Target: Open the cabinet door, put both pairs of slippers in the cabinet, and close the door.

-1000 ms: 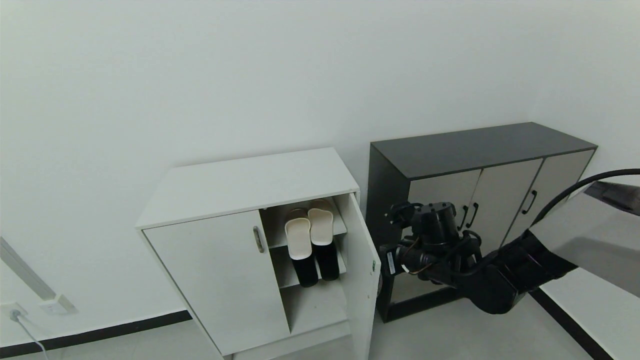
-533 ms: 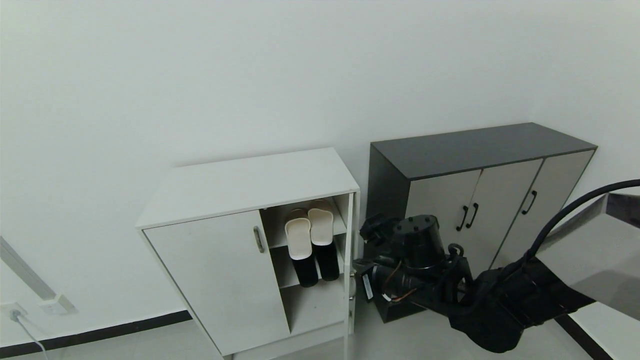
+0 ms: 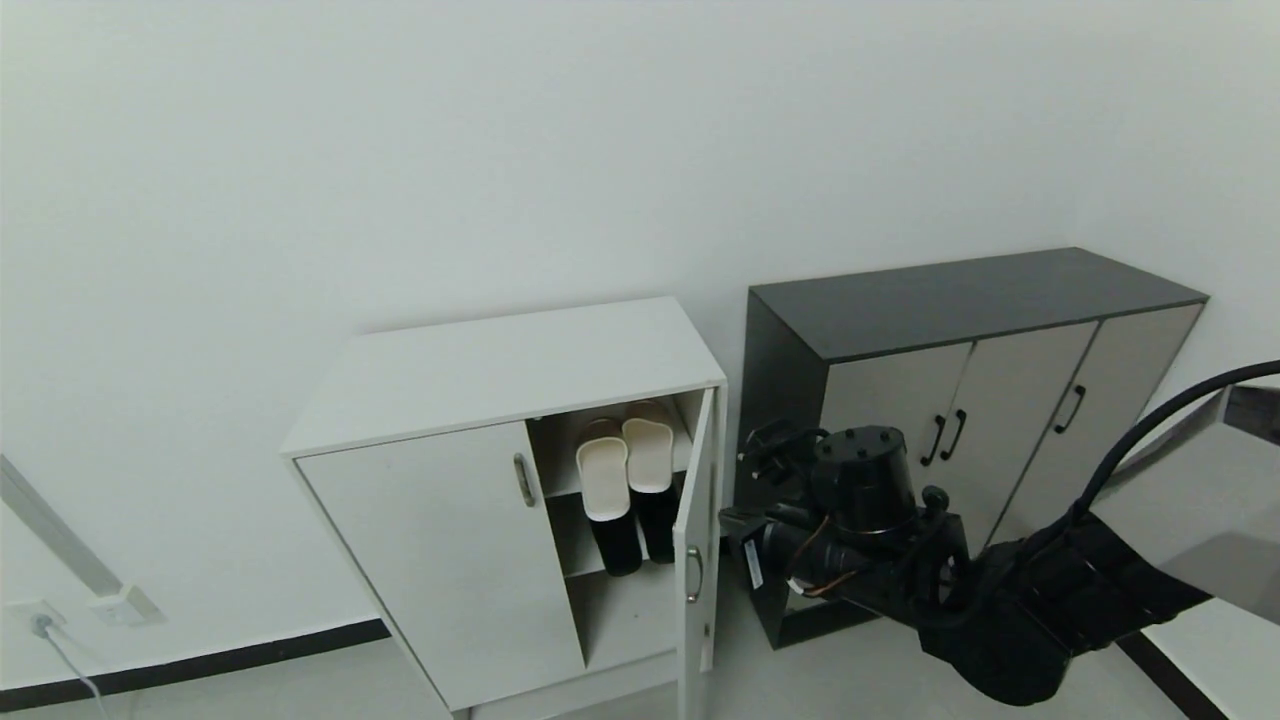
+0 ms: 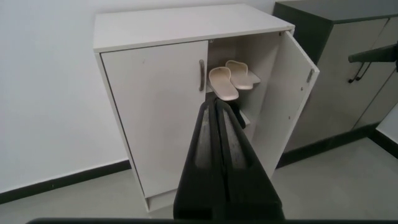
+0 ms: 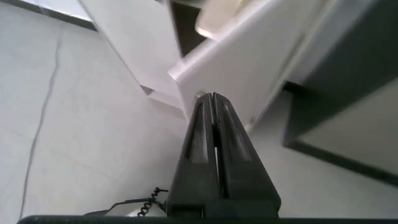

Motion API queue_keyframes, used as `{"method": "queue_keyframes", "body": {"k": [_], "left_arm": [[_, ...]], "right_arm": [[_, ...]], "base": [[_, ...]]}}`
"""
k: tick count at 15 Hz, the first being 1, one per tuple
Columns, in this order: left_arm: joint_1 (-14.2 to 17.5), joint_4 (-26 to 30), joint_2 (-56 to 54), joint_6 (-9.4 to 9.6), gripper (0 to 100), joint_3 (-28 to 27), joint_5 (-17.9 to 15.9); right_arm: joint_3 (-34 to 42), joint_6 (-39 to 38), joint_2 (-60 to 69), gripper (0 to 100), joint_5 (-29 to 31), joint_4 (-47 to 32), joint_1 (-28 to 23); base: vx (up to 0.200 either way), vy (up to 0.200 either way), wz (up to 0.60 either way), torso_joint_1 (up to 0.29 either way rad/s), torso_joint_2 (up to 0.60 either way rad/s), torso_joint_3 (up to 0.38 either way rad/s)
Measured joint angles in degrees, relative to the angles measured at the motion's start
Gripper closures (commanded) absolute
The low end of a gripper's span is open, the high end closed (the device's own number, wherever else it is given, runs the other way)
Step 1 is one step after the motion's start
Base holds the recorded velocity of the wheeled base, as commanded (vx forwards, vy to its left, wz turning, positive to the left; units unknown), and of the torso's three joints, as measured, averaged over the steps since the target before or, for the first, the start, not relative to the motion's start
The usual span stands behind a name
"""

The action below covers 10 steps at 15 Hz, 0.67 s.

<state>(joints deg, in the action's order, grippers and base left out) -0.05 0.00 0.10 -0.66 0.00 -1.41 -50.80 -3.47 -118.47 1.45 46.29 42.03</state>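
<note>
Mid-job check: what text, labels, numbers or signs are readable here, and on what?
None readable.
White cabinet, its open door, slippers, dark cabinet, wall socket: no print visible.
White tag on the right arm: too small to read.

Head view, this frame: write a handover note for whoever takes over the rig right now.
Left end effector: shut, empty, facing the white two-door cabinet.
Right end effector: shut, empty, at the outer face of its half-open right door.
Cream slippers lie on the upper shelf, black slippers on the shelf below.
Done: both pairs inside. Left: push the door shut.
</note>
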Motion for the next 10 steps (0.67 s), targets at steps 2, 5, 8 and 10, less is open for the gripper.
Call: {"method": "queue_keyframes", "body": {"k": [2,5,8,10], "left_arm": [[-0.1,0.0,0.0,0.00,100,0.0,0.0],[0.0,0.0,0.0,0.01,100,0.0,0.0],[0.0,0.0,0.0,-0.02,100,0.0,0.0],[0.0,0.0,0.0,0.04,100,0.0,0.0]], "right_arm": [[0.2,0.0,0.0,100,-0.3,-0.1,-0.4],[0.2,0.0,0.0,100,-0.4,0.5,-1.3],[2.0,1.3,0.3,100,-0.4,3.8,-1.7],[3.7,2.6,1.7,100,0.0,4.3,-1.9]], "base": [[0.000,0.000,0.60,0.007,0.00,0.000],[0.000,0.000,0.00,0.000,0.00,0.000],[0.000,0.000,0.00,0.000,0.00,0.000],[0.000,0.000,0.00,0.000,0.00,0.000]]}}
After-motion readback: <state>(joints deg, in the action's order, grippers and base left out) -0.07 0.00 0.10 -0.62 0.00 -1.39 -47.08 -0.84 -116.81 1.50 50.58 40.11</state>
